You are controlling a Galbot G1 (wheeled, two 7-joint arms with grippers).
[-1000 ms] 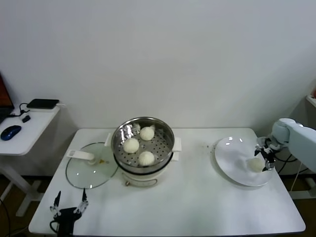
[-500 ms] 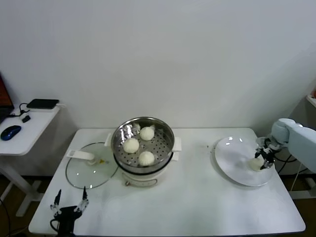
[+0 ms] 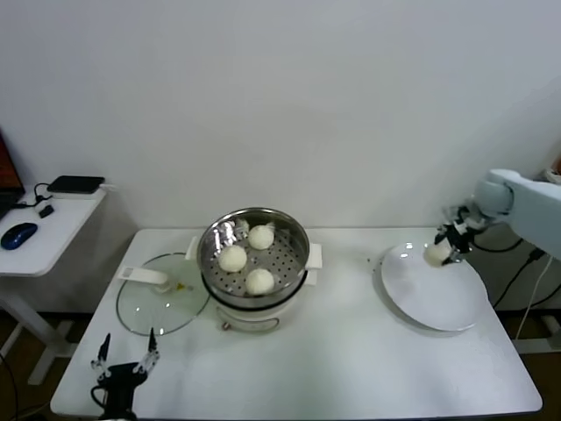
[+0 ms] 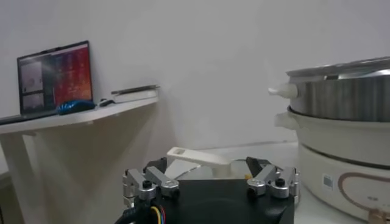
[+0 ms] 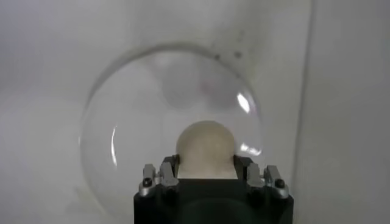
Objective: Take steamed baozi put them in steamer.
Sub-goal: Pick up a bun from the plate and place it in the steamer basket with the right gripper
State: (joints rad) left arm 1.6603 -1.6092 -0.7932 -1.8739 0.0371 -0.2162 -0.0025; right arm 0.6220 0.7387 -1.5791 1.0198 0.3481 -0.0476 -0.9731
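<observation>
My right gripper [image 3: 443, 250] is shut on one off-white baozi [image 3: 436, 254] and holds it in the air above the far left rim of the white plate [image 3: 438, 303]. In the right wrist view the baozi [image 5: 205, 148] sits between the jaws over the plate [image 5: 122, 122]. Three more baozi [image 3: 233, 258] [image 3: 260, 236] [image 3: 259, 281] lie in the shiny steamer [image 3: 298, 230] on its white pot base at the table's middle. My left gripper [image 3: 125, 360] is parked open at the table's front left corner, near the lid.
A flat glass lid [image 3: 149, 307] with a white handle [image 3: 145, 275] lies left of the steamer. A side desk [image 3: 53, 219] with a mouse and a dark device stands farther left. The table's right edge runs close beside the plate.
The right gripper closed on the baozi on the plate, then lifted it up and towards the plate's far left rim. The left arm has stayed put.
</observation>
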